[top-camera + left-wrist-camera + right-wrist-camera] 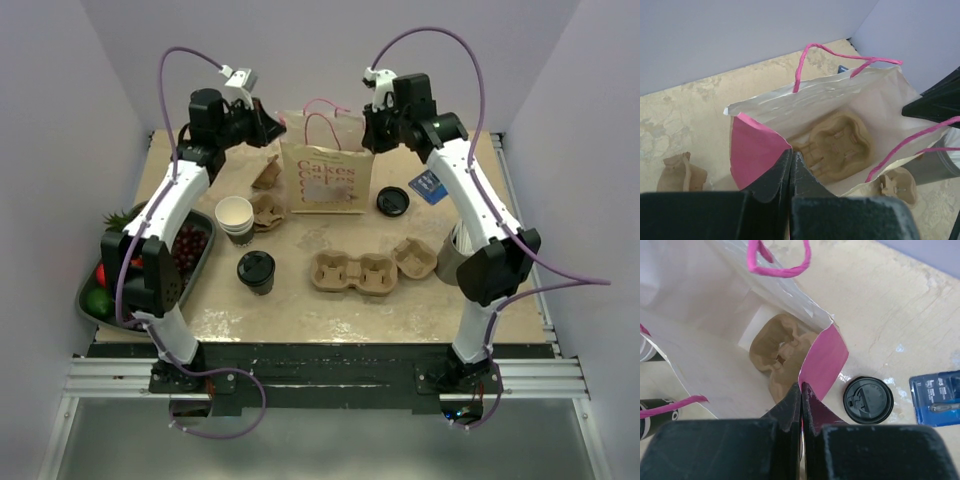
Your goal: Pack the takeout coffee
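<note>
The takeout coffee (256, 270), a dark cup with a black lid, stands on the table in front of the left arm, away from both grippers. A white paper bag (322, 160) printed "Cakes", with pink handles, stands open at the back centre. My left gripper (791, 151) is shut on the pink inner fold of the bag's left side (752, 150). On the opposite side, my right gripper (801, 385) is shut on the pink fold (825, 362). A brown pulp cup carrier (840, 145) lies at the bottom of the bag.
Stacked lidless cups (235, 218) stand left of the bag. A loose black lid (393, 201) and a blue card (427, 185) lie to its right. Pulp carriers (352, 272) sit in front. A dark fruit tray (203, 250) is at the left edge.
</note>
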